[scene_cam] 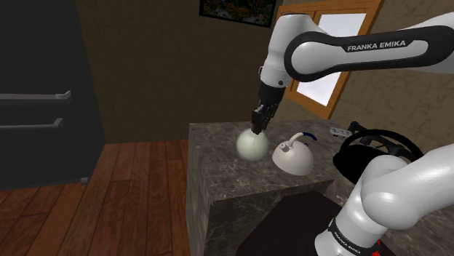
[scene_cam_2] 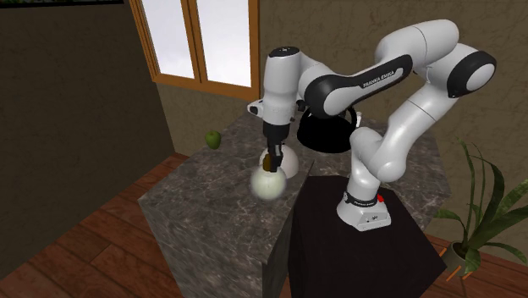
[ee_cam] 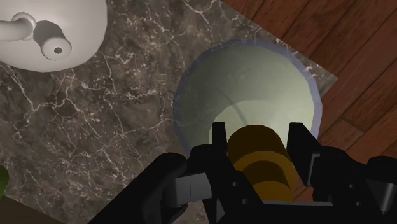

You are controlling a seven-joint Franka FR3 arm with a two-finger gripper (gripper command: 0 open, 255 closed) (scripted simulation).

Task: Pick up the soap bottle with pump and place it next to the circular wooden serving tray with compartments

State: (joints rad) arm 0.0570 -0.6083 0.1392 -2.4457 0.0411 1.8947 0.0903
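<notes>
1. Shoulder view. Gripper point(scene_cam: 257, 129) pointing straight down from the white arm point(scene_cam: 349, 51), black fingers pinched on the pump of the soap bottle point(scene_cam: 252, 145). Round, pale greenish-white body just under the fingertips, over the dark marble counter point(scene_cam: 240, 185); no telling whether its base touches the stone. White kettle point(scene_cam: 292, 155) just beside the bottle, toward the shoulder view's right. Black round serving tray point(scene_cam: 356, 156) farther right, partly behind the arm, well apart from the bottle. Wooden floor point(scene_cam: 109, 196) and a dark two-handled appliance point(scene_cam: 44, 109) at the shoulder view's left, window point(scene_cam: 327, 54) behind.

2. Second exterior view. Same gripper point(scene_cam_2: 271, 161) upright above the counter point(scene_cam_2: 203, 199), closed on the brownish pump point(scene_cam_2: 269, 157), soap bottle point(scene_cam_2: 268, 183) directly below it. Kettle point(scene_cam_2: 288, 159) half hidden right behind the bottle. Serving tray point(scene_cam_2: 321, 135) beyond, near the arm's forward link. Small green fruit point(scene_cam_2: 212, 138) on the counter's far side below the window point(scene_cam_2: 199, 38). Arm's base on the dark stand point(scene_cam_2: 355, 254), potted plant point(scene_cam_2: 478, 212) at the second exterior view's right edge.

3. Wrist view. Two fingers point(ee_cam: 219, 137) of the gripper point(ee_cam: 259, 133) clasping the brown pump point(ee_cam: 257, 162) from both sides, no gap visible. Pale dome of the soap bottle point(ee_cam: 248, 89) beyond the fingertips, close to a corner of the counter point(ee_cam: 114, 127), with floor point(ee_cam: 356, 51) past the edge. Kettle point(ee_cam: 70, 28) near the bottle, apart from it.
</notes>
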